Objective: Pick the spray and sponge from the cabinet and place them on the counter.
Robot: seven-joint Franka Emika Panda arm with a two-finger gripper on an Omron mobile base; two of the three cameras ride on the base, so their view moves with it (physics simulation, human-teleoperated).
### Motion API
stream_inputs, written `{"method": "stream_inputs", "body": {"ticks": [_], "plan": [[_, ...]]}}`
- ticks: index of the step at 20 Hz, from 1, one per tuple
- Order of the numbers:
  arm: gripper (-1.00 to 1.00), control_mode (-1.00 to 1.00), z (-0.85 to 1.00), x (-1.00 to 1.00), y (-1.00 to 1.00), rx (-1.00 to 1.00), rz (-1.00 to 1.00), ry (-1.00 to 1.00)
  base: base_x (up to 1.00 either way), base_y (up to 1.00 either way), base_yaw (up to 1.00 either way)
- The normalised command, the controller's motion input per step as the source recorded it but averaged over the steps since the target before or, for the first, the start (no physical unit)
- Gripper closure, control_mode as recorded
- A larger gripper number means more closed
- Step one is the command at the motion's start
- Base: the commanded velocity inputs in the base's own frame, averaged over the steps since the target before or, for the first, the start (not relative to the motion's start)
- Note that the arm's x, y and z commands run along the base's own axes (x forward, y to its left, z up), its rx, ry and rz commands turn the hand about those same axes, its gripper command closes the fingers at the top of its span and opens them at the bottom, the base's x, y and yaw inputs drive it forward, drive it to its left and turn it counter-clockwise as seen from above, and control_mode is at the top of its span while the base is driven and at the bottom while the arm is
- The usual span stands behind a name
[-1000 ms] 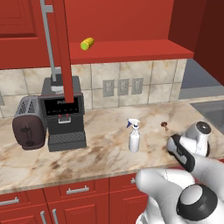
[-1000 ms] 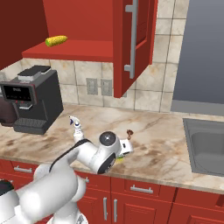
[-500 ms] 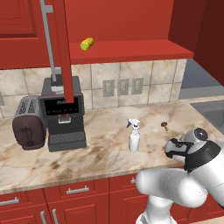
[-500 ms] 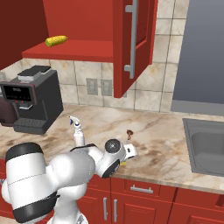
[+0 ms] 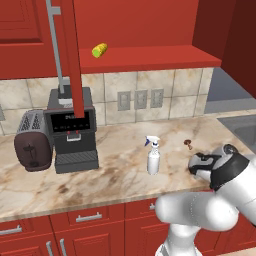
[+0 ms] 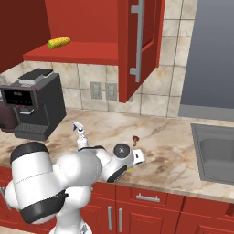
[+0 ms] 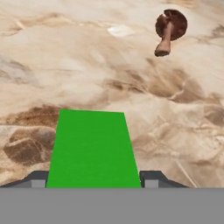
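The green sponge (image 7: 92, 148) sits between my gripper's (image 7: 94, 179) two finger tips, which press its sides low over the marbled counter (image 7: 87, 65). From the base views the gripper (image 5: 197, 162) (image 6: 137, 157) hangs near the counter's (image 5: 115, 172) front edge, right of the spray (image 5: 153, 159). The white spray (image 6: 81, 137) stands upright on the counter (image 6: 173, 146). The red cabinet (image 5: 150, 57) stands open above, its door (image 6: 137, 45) swung out.
A small brown mushroom (image 7: 168, 28) (image 5: 188, 143) (image 6: 135, 139) lies just beyond the gripper. A corn cob (image 5: 99, 49) (image 6: 59, 43) rests on the cabinet shelf. A coffee machine (image 5: 72, 130) and toaster (image 5: 32, 140) stand at the left. A sink (image 6: 215, 153) lies to the right.
The arm's bulk has swung around while the hand, still carrying the sponge, stayed low over the counter's front edge and shifted only slightly. The spray has not moved.
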Motion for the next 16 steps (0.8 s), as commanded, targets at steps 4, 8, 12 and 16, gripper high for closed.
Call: {"method": "stream_inputs", "body": {"ticks": [4,8,12,16], "plan": [[-1.0,-1.0,-0.06,0.0,0.08,0.0,0.0,0.0,0.0,0.0,0.0],[-1.0,-1.0,-0.03,0.0,0.06,0.0,0.0,0.0,0.0,0.0,0.0],[-1.0,-1.0,0.0,0.01,0.0,0.0,0.0,0.0,0.0,0.0,0.0],[-1.0,-1.0,0.0,0.0,0.0,0.0,0.0,0.0,0.0,0.0,0.0]]}}
